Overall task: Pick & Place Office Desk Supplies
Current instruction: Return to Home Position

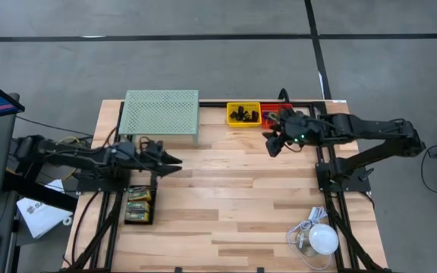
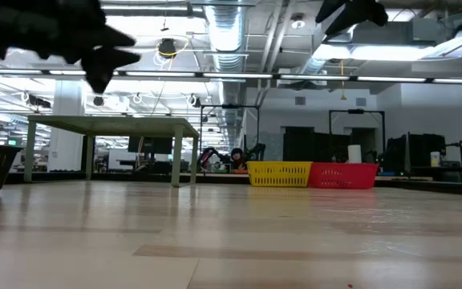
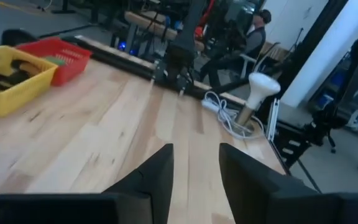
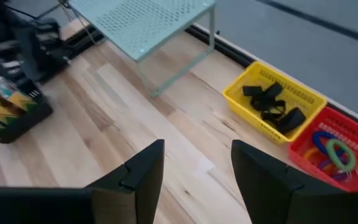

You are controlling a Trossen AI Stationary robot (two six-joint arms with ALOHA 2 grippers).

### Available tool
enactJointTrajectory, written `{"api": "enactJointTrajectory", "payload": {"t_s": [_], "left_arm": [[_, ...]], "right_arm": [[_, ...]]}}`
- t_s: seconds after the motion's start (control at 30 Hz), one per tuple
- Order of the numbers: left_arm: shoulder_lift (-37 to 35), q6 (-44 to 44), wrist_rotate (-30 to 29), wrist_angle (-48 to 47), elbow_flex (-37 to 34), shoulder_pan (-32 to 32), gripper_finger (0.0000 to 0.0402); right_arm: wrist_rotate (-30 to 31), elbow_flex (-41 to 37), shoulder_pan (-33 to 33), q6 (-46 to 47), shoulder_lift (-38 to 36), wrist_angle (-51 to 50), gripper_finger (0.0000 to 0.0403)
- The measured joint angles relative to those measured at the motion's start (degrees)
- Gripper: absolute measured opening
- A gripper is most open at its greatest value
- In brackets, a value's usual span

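Note:
Several black clips lie in a yellow basket at the table's far edge. Coloured rings lie in a red basket next to it. Green card-backed packs sit in a black tray at the left. My left gripper is open and empty above the table near the mesh stand; its fingers show in the left wrist view. My right gripper is open and empty, above the table near the baskets; its fingers show in the right wrist view.
A pale-green mesh stand stands at the far left of the table. A white dome with a cord lies at the near right. The light wooden tabletop lies between the arms. A person sits beyond the table.

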Motion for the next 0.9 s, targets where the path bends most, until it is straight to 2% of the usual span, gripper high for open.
{"api": "enactJointTrajectory", "payload": {"t_s": [0.23,0.43,0.57,0.77,0.9], "left_arm": [[-16.2,1.8,-3.1,-6.9,-7.0,0.4,0.0107],[-30.2,1.9,-4.5,-18.0,-10.4,0.5,0.0105],[-37.8,1.8,-5.2,-20.6,-12.1,0.5,0.0105],[-37.5,6.4,-8.5,-20.3,-12.1,0.5,0.0105],[-34.6,4.4,-8.6,-19.7,-12.1,0.5,0.0106]], "right_arm": [[1.6,0.0,4.2,3.2,0.0,1.3,0.018],[2.1,0.0,6.3,7.0,0.0,0.9,0.0179],[3.0,0.0,7.9,9.7,0.0,-0.3,0.0179],[1.4,0.0,12.4,15.5,0.0,-4.2,0.0179],[-8.5,0.1,18.5,19.6,0.7,-4.3,0.0179]]}}
